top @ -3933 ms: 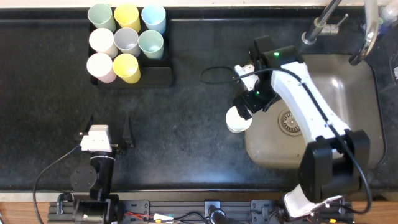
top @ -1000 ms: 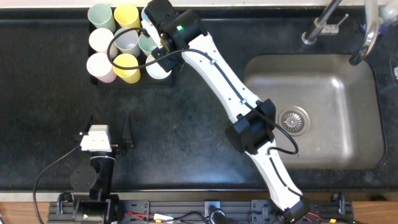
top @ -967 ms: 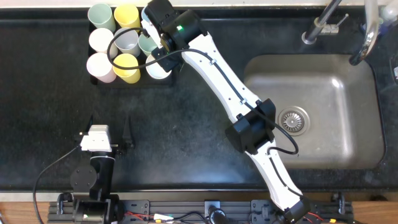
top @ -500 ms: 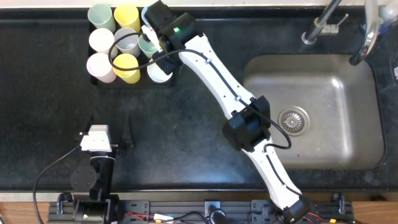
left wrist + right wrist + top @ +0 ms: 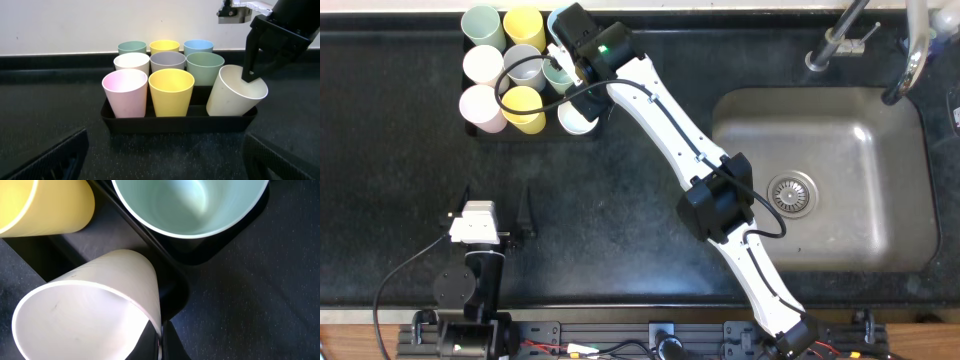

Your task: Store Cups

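Note:
A black tray point(image 5: 591, 129) at the back left of the counter holds several upright pastel cups in pink point(image 5: 482, 108), yellow point(image 5: 524, 108), green point(image 5: 563, 72) and other colours. My right gripper point(image 5: 588, 100) is stretched across to the tray's near right corner and is shut on the rim of a white cup point(image 5: 575, 117). That white cup point(image 5: 234, 93) leans tilted in the corner slot, beside the yellow cup point(image 5: 171, 91), with the right gripper point(image 5: 248, 77) pinching its rim. In the right wrist view the white cup point(image 5: 90, 310) lies below the green cup point(image 5: 190, 205). My left gripper point(image 5: 497, 206) rests open near the front left.
A steel sink point(image 5: 820, 180) with a drain and a faucet point(image 5: 840, 35) takes up the right side. The right arm's white links span diagonally from the sink's near edge to the tray. Dark countertop point(image 5: 620, 230) lies between the tray and the left arm.
Since 3.9 s ago the right arm has carried the white cup from the sink's edge to the tray. In the last second it shifted slightly left. The left arm stayed still.

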Available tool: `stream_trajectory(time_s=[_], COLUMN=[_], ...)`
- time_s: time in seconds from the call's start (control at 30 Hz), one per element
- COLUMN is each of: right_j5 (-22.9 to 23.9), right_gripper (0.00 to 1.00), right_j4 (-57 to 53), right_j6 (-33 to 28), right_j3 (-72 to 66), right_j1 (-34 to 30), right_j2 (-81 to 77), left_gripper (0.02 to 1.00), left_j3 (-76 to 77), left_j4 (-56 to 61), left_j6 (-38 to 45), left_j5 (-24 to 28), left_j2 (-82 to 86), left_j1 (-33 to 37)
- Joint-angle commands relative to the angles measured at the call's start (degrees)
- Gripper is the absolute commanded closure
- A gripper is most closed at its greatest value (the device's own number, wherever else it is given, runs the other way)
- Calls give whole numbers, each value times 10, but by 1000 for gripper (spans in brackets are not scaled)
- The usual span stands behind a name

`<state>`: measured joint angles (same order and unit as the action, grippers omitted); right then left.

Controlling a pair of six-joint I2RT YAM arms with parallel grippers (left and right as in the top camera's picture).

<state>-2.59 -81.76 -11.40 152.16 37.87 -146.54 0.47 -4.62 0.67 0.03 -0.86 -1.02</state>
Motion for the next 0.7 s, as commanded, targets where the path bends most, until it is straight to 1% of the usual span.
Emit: stream_trajectory(time_s=[0.03,0.27,0.3,0.33,0.4,0.43,0.57,0.7], right_j5=[-3,-3,-3,-3,-3,-3,-3,-3], right_gripper=[956,954,860,660,305,226,3,5], right_j4=[-1,0,1,2,3,4,6,5], right_j6=[-4,-7,-6,-6,-6,-6,-6,-6], right_j3=[1,1,1,1,1,1,1,14], right_j1=[0,0,0,0,0,0,0,0], right_j2=[-4,-4,-4,-4,-4,-4,-3,-2], left_gripper=[20,20,18,20,20,20,18,18], left_j3=[0,0,0,0,0,0,0,0], left_j4=[-2,-2,-2,-2,-2,-2,-2,-2], left_j6=[13,13,13,13,13,13,13,13], left_j5=[5,5,5,5,5,5,5,5], left_j2=[5,5,5,5,5,5,5,5], left_j1=[2,2,2,2,2,2,2,2])
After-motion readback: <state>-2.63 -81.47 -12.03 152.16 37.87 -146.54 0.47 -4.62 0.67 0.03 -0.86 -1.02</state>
